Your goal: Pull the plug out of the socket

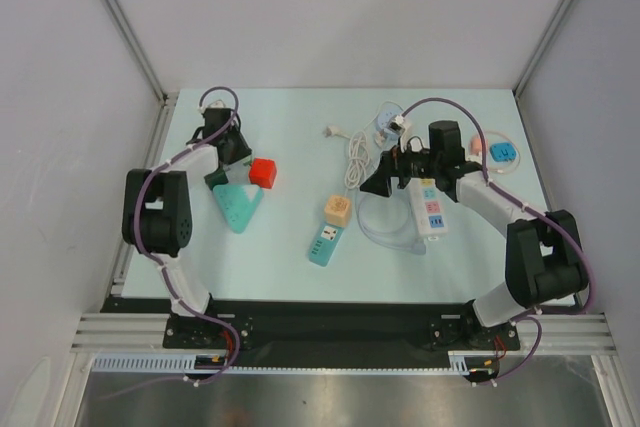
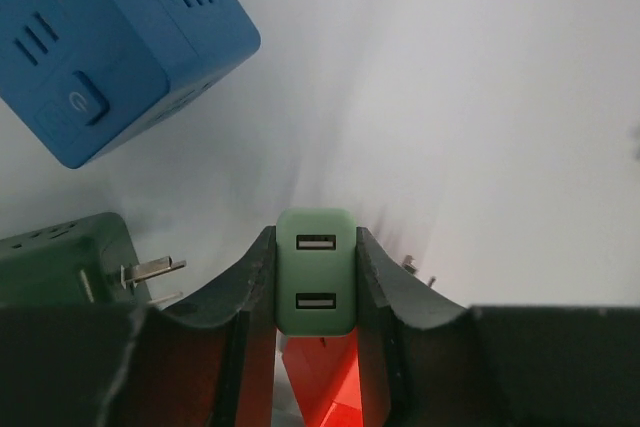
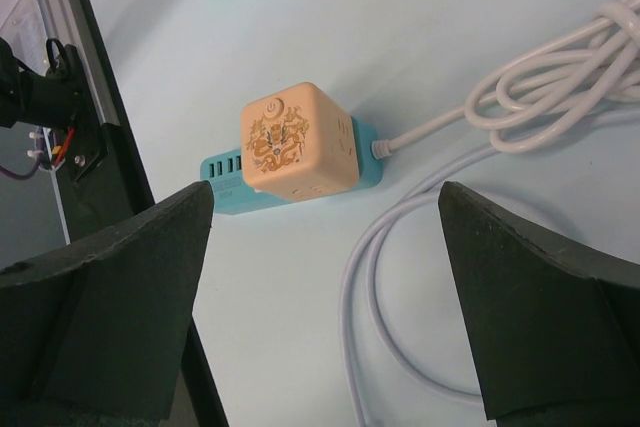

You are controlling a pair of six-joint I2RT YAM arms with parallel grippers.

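Note:
In the left wrist view my left gripper (image 2: 316, 257) is shut on a pale green USB charger plug (image 2: 316, 272), with a red block (image 2: 325, 377) showing just under it. I cannot tell whether the plug sits in a socket. In the top view this gripper (image 1: 228, 160) is at the far left, beside a red cube (image 1: 263, 173). My right gripper (image 1: 383, 180) is open and empty. In the right wrist view it (image 3: 325, 297) hovers over a pale cable on the table, short of an orange cube plug (image 3: 295, 142) seated on a teal power strip (image 3: 225, 182).
A blue cube socket (image 2: 110, 37) and a dark green adapter (image 2: 60, 267) with bare prongs lie near the left gripper. A teal triangular socket (image 1: 238, 207), a coiled white cable (image 1: 355, 152), a white power strip (image 1: 430, 209) and a small blue socket (image 1: 503, 153) lie around.

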